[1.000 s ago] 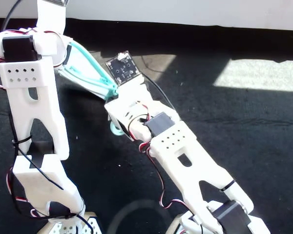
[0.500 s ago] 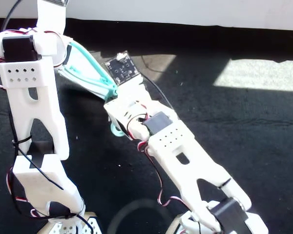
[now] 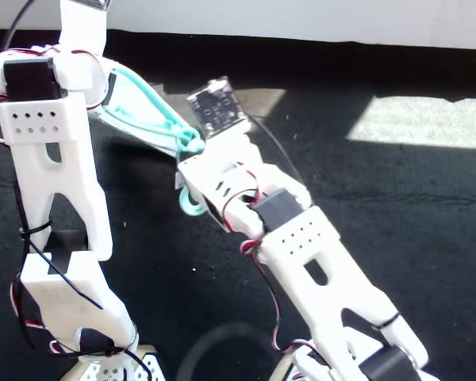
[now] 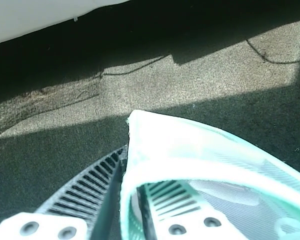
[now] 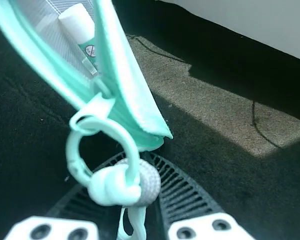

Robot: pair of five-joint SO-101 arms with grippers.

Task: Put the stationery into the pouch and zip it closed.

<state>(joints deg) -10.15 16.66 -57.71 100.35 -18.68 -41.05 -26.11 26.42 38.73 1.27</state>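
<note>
A mint-green mesh pouch [image 3: 147, 119] hangs above the black table between the two arms. My left gripper [image 3: 109, 94] is shut on one end of it; in the left wrist view the pouch [image 4: 190, 150] sits clamped between the ribbed fingers [image 4: 85, 187]. My right gripper [image 3: 189, 181] is at the other end, shut on the zip pull [image 5: 121, 186], a mint ring and knot on a cord. The right wrist view shows the pouch [image 5: 125, 90] with a white tube [image 5: 79, 24] inside behind the mesh.
The table is covered by a dark cloth [image 3: 397, 222] with a bright sunlit patch [image 3: 420, 121] at the far right. A white wall [image 3: 301, 17] runs along the back. A thin cable [image 5: 254, 120] lies on the cloth beyond the pouch.
My right arm has shifted to the right and slightly back, drawing the zip pull and the pouch's near end with it. The left arm has kept still.
</note>
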